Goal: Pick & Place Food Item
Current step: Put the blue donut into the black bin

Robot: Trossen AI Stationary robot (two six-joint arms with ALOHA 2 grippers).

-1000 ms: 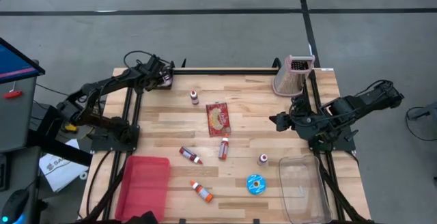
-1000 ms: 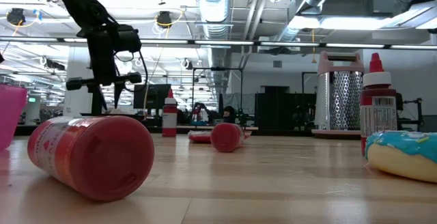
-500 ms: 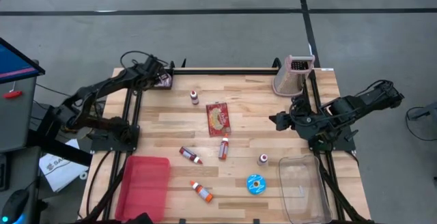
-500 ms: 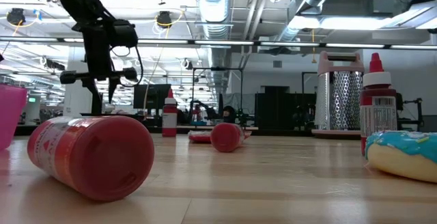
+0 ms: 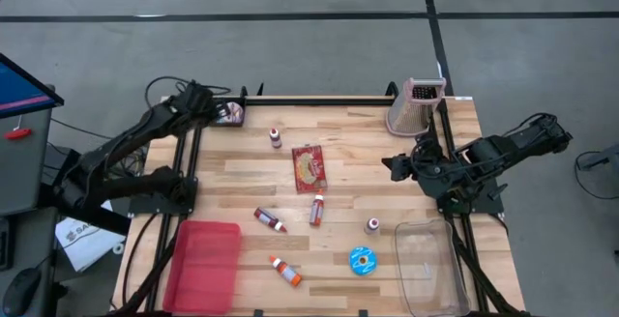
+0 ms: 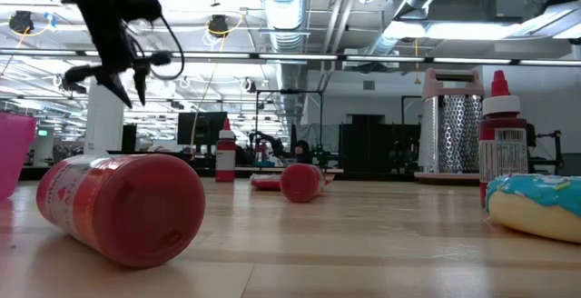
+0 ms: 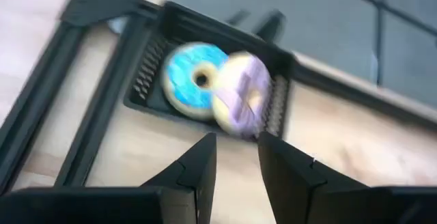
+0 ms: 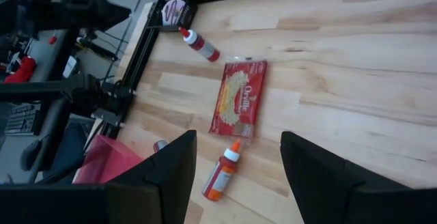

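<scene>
Now, change: left gripper [image 6: 116, 87] has lifted off the black tray [image 7: 157, 43] at the tabletop's [image 5: 348, 153] far-left corner.
Left jaws: slightly apart, empty.
Donuts: blue donut [image 7: 194, 79] and purple donut [image 7: 239, 101] lie in that tray; placing looks done.
Right gripper [image 5: 392, 167]: jaws apart, empty, well right of the tray.

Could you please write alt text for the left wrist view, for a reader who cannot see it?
The left gripper, slightly open and empty, points down at a small black tray at the wooden table's corner, holding a blue-frosted donut and a blurred purple-frosted donut side by side.
</scene>
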